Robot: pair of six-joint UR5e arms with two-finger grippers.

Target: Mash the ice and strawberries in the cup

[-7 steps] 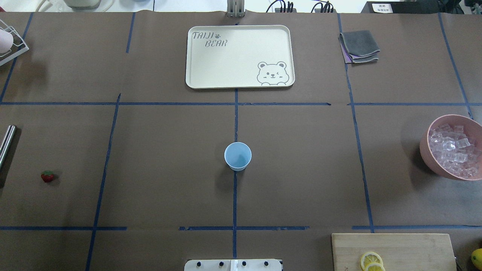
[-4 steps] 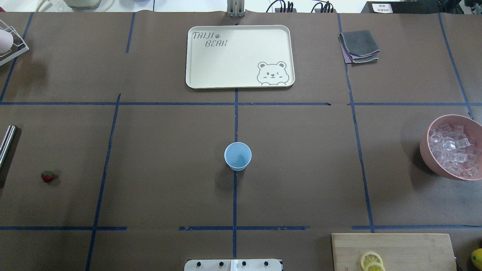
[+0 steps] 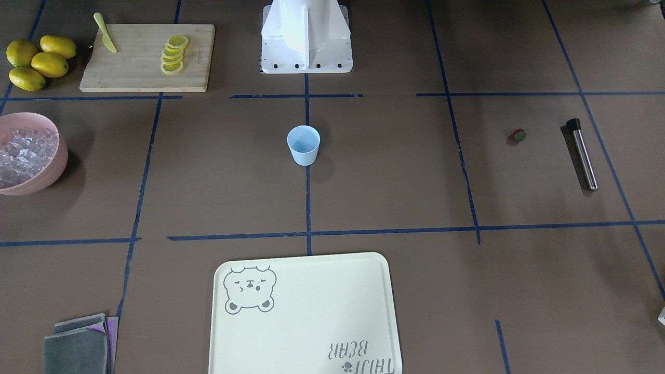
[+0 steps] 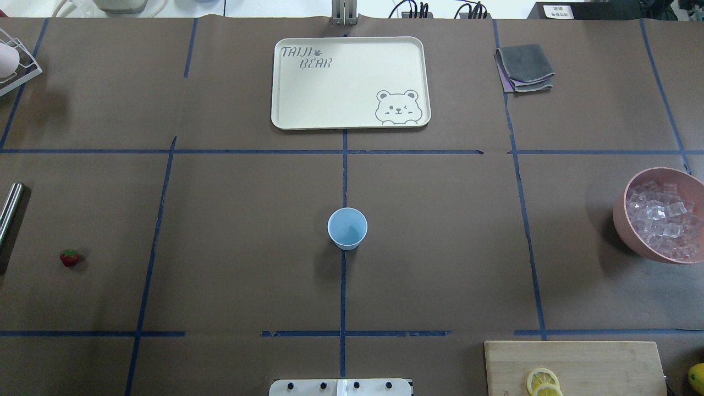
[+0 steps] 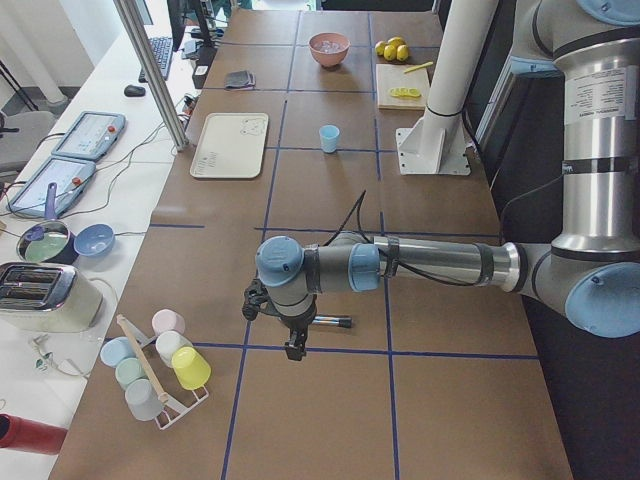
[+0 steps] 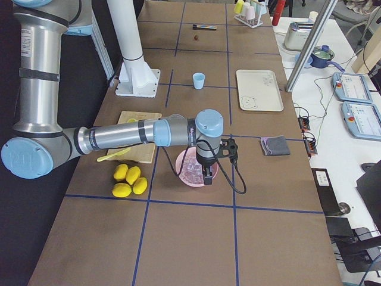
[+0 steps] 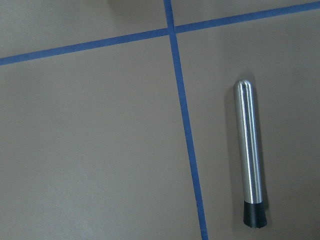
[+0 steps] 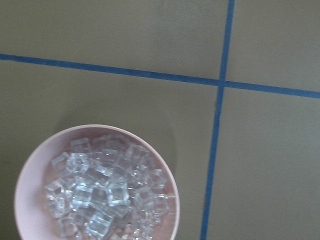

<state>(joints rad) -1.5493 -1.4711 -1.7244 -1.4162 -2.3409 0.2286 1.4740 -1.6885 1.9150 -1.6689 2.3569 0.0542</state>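
Overhead exterior: seeing cup (image 4: 347,228) upright at frame centre, looking empty. Spotting strawberry (image 4: 69,257) near left edge, lower half, lying alone on brown paper (image 4: 236,231), well apart from cup. Finding ice (image 4: 663,220) heaped in pink bowl (image 4: 622,228) at right edge, mid-height. Picking up metal rod (image 7: 248,155) in left wrist view, right half of frame, black cap at bottom; guessing that as the masher.

Placing left gripper (image 5: 294,347) just beside the rod in exterior left view, centre-low, and right gripper (image 6: 206,179) above the bowl in exterior right view, centre. Not managing to tell open or closed for either, with fingers showing in side views only.

Handling, judging only:
- Ice: expecting it hard and slick, prone to squirting out of a pinch. Going for one cube on top of heap, pinching flat faces.
- Strawberry: treating as tiny, light, likely rolling. Pinching across body below leafy top, fingertips close to paper.
- Cup: treating as light, thin plastic, tippy under mashing. Bracing wall near rim, not squeezing hard.
- Rod: reading as stiff, smooth, a rolling risk. Gripping mid-shaft across its width.
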